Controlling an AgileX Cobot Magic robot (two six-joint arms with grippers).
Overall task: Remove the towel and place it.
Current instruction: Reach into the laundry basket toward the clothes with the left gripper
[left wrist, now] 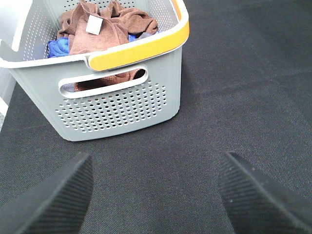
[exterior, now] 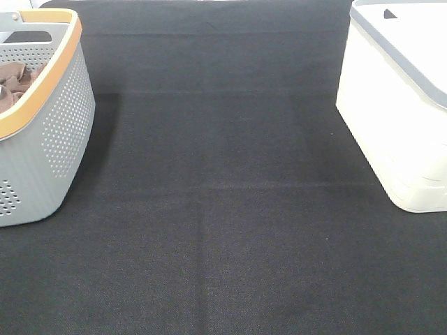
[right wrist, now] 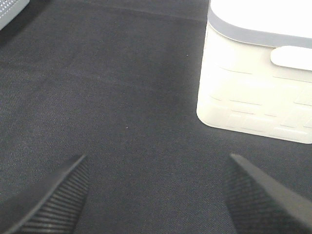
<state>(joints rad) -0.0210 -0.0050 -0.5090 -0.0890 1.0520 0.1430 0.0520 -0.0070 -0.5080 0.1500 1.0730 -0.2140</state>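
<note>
A brown towel (left wrist: 109, 29) with a white label lies bunched in the grey perforated basket (left wrist: 117, 105) with a yellow rim; a blue cloth (left wrist: 57, 48) shows beside it. The basket (exterior: 59, 125) stands at the left of the high view, the brown towel (exterior: 15, 78) just showing inside. My left gripper (left wrist: 155, 195) is open and empty, above the black mat, short of the basket's handle end. My right gripper (right wrist: 156, 197) is open and empty over the mat, near the white bin (right wrist: 258, 92). Neither gripper shows in the high view.
The white bin (exterior: 398, 105) with a grey rim stands at the right of the high view. A black mat (exterior: 223, 230) covers the table between basket and bin.
</note>
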